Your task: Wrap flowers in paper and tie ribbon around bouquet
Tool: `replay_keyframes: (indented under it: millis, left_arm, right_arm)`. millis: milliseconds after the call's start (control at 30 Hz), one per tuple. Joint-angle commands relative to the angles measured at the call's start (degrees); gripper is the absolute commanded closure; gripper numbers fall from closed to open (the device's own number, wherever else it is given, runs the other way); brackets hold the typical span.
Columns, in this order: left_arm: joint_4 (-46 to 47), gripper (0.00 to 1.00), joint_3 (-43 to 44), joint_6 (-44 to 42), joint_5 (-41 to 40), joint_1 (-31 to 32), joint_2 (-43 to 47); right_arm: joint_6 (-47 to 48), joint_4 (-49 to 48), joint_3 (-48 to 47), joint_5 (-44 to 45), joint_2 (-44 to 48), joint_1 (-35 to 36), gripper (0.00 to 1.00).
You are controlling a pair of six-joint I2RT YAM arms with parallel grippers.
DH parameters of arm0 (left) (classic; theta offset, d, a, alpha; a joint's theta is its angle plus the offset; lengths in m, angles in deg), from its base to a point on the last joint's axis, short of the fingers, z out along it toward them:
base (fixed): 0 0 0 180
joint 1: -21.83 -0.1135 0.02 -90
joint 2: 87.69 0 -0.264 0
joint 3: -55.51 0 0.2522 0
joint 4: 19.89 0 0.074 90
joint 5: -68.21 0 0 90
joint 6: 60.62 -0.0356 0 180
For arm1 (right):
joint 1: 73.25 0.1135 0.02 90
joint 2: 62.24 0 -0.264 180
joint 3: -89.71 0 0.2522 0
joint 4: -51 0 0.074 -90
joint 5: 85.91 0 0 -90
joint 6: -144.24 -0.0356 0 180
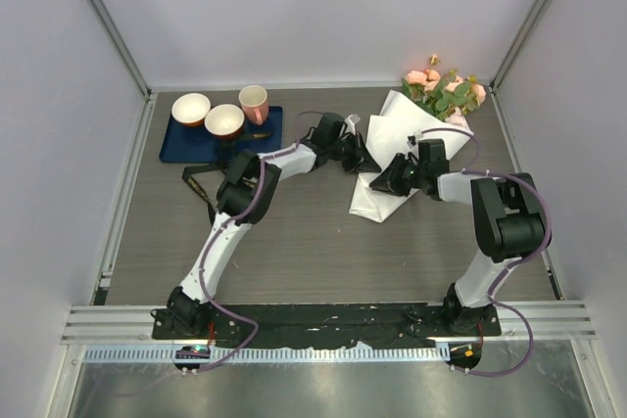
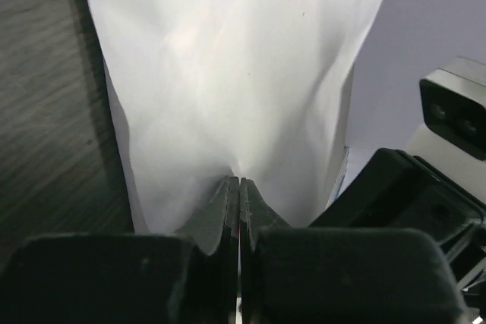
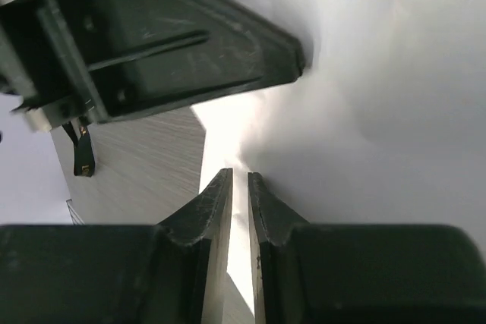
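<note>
The left claw (image 2: 239, 182) is pressed together on a puckered fold of the white paper (image 2: 243, 58). The right claw (image 3: 239, 176) is almost together, with paper showing in the thin slit, and I cannot tell whether it grips. The paper lies as a loose cone on the counter (image 1: 313, 242) with the pink flowers (image 1: 446, 88) at its far right end, and the black ribbon (image 1: 199, 188) lies well apart on the left by the blue mat (image 1: 174, 149).
</note>
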Motion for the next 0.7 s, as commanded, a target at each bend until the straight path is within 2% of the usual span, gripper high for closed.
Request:
replay_keyframes:
  millis: [0, 33, 133, 333, 467, 667]
  left_arm:
    - [-7.95, 1.0, 4.8, -5.5, -1.52, -1.34, -2.6]
    - [-8.39, 1.0, 4.02, -6.03, -1.69, -1.43, -2.6]
    - [-9.1, 1.0, 3.22, -7.7, -2.31, -1.52, -2.51]
    - [-7.96, 1.0, 2.52, -7.17, -1.43, -1.34, -2.69]
    - [-9.45, 1.0, 3.31, -7.53, -1.26, -1.34, -3.91]
    - [-9.02, 1.0, 3.13, -6.74, -0.02, -0.73, -3.83]
  right_arm:
    - [1.2, 5.31, -1.07, 0.83, 5.54, -0.28, 0.77]
    - [1.29, 5.84, -0.54, 0.92, 8.07, -0.19, 0.72]
    - [0.51, 6.38, 2.35, 0.92, 11.16, -0.19, 0.69]
    - [0.06, 4.0, 10.61, 1.45, 12.84, -0.19, 0.75]
    - [0.5, 6.02, 15.19, 4.87, 17.05, -0.54, 0.76]
    - [0.77, 14.46, 9.4, 6.02, 25.4, -0.45, 0.75]
